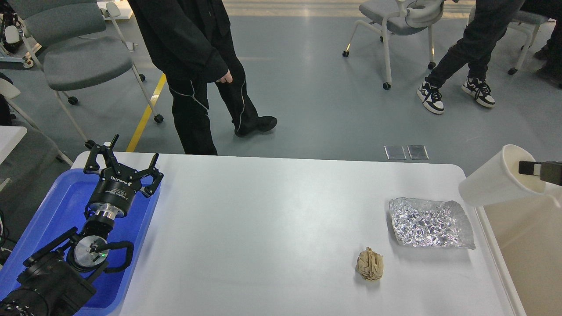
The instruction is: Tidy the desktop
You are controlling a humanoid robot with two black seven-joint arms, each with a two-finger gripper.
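The white desktop (272, 219) fills the middle of the head view. A crumpled brown paper ball (370, 263) lies on it at the front right. A crinkled silver foil tray (430, 222) lies just behind the ball to the right. My left gripper (127, 154) is open and empty, hovering over the far end of the blue tray (61, 206). My right gripper (540, 169) comes in at the right edge and is shut on the rim of a white paper cup (496, 180). The cup is tipped on its side in the air above the beige bin (527, 250).
The blue tray sits on the desktop's left end under my left arm. The beige bin stands off the desktop's right edge. A person in black (197, 66) stands just beyond the far edge. Chairs and another person's legs are farther back.
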